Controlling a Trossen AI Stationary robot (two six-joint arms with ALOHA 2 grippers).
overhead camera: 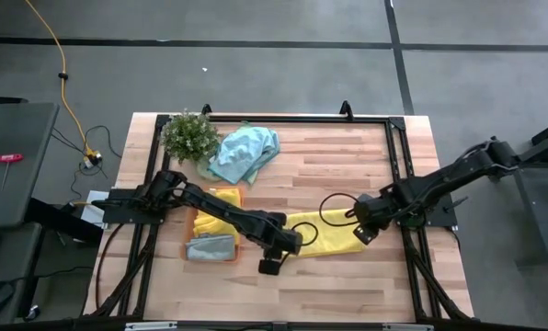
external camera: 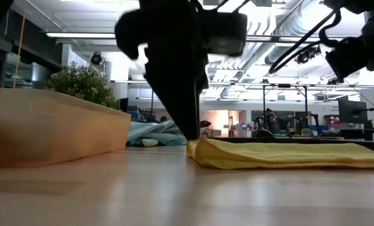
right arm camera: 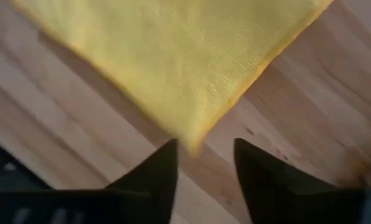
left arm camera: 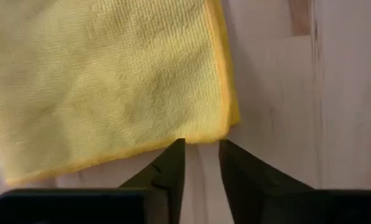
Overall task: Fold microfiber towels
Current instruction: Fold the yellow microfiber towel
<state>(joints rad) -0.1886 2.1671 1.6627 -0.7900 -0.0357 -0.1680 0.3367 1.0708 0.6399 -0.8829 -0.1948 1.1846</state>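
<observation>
Your left tool (left arm camera: 201,152) has its fingers spread a little, with bare wood showing in the gap; the tips stand just off the hemmed edge of the yellow towel (left arm camera: 104,81), near one of its corners, pinching nothing. Your right tool (right arm camera: 204,152) is likewise spread and empty, its tips on either side of another corner of that towel (right arm camera: 179,62), the corner lying just beyond them.

From above, the left tool (overhead camera: 288,246) sits at one end of the yellow towel (overhead camera: 325,234) and the right tool (overhead camera: 363,235) at the other. The towel lies flat as a long folded band on the desk (overhead camera: 348,165), towards its near edge.

An orange tray (overhead camera: 189,234) near the desk's left edge holds a grey towel (overhead camera: 210,248). Towards the far-left corner, a blue-teal towel (overhead camera: 244,152) lies bunched beside a small green plant (overhead camera: 188,135).
</observation>
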